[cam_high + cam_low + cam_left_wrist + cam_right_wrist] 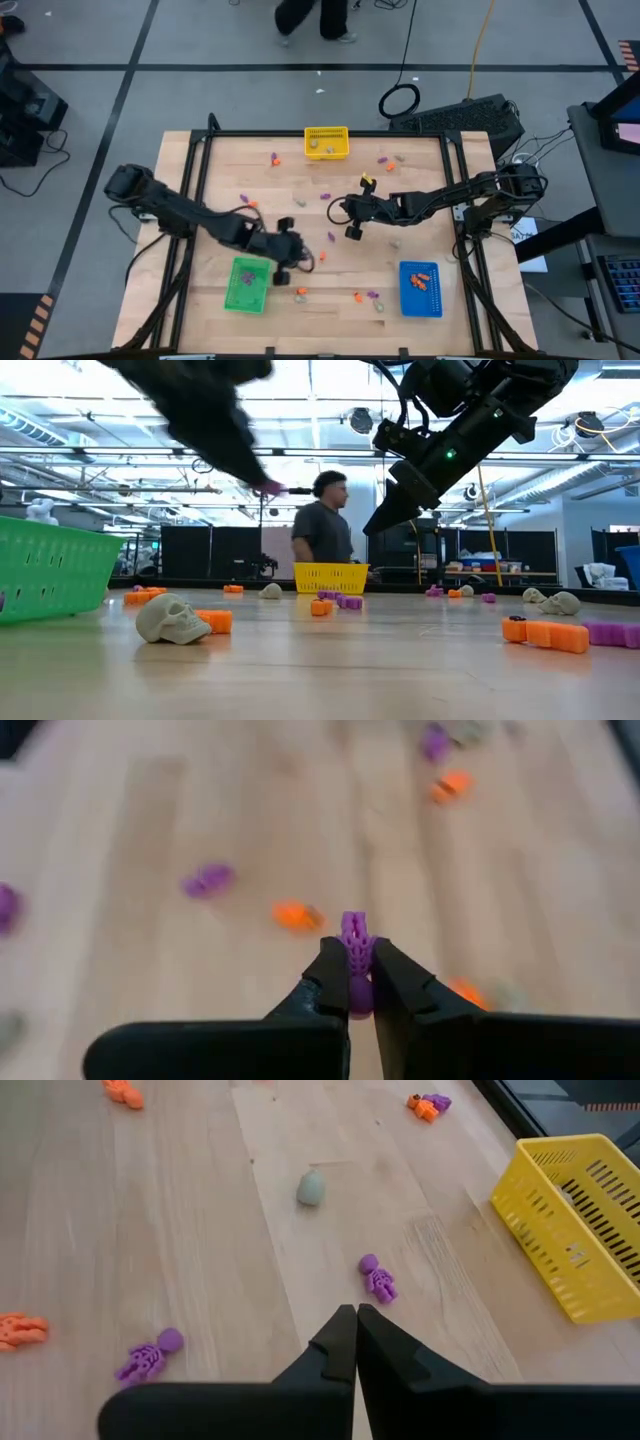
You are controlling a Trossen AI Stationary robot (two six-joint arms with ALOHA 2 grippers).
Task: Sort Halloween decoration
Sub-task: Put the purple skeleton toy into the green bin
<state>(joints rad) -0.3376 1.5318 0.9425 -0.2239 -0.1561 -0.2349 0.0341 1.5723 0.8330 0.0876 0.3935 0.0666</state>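
Note:
Tiny purple, orange and pale grey trinkets lie scattered over the wooden table. My left gripper [298, 256] hangs above the table just right of the green bin [247, 285], shut on a small purple skeleton trinket [355, 942]. My right gripper [355, 1320] is shut on nothing and hovers over the table's middle. A purple skeleton [379, 1278] lies flat just ahead of it, and a grey skull [311, 1188] lies farther off. In the low view a skull [172, 618] rests beside an orange piece [215, 621]. My left gripper pinches the purple skeleton between its two fingertips [330, 982]. The skeleton's upper part [354, 930] sticks out past the tips. The fingers slant downward from the table's left side. The trinket is lifted clear of the table.
The yellow bin [326, 142] stands at the far edge and holds pale pieces. The blue bin [421, 288] at the near right holds orange ones. The green bin holds purple pieces. A person [322, 525] stands beyond the far edge. Bare wood lies between the trinkets.

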